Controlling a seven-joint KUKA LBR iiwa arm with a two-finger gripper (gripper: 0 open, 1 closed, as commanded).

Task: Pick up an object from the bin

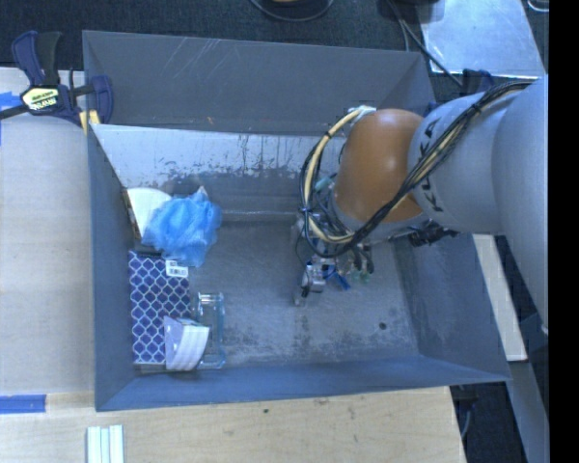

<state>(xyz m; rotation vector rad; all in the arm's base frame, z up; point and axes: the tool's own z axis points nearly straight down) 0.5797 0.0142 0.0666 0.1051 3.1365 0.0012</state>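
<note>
**Several things at the left, my pincer over bare floor**

Five small things lie together along the left side of the bin, and none of them is under me. At the far end of the group a white piece leans at the wall, and a crumpled light-blue bag touches it. Nearer to the camera lies a flat dark-blue card with a white lattice pattern. At the card's right edge is a small clear plastic piece, and on its near end rests a curved white and grey thing.

I judge that the step in hand is the approach, with the choice of thing not yet made. To do it well I would go left and take the blue bag. It stands highest, it is soft, and its right side is free of the wall. I should come down from above on its bulge, not from the side, so that I do not push it into the white piece. The flat card would be hard to take from the floor.

Right of this group the grey floor is bare. My pincer hangs low over it, about the middle of the bin and well apart from the bag and the card. It touches none of the things. How wide it stands I cannot tell, because the cables under the orange cover of my wrist crowd it. As far as this poor view lets me see, it carries nothing.
</note>
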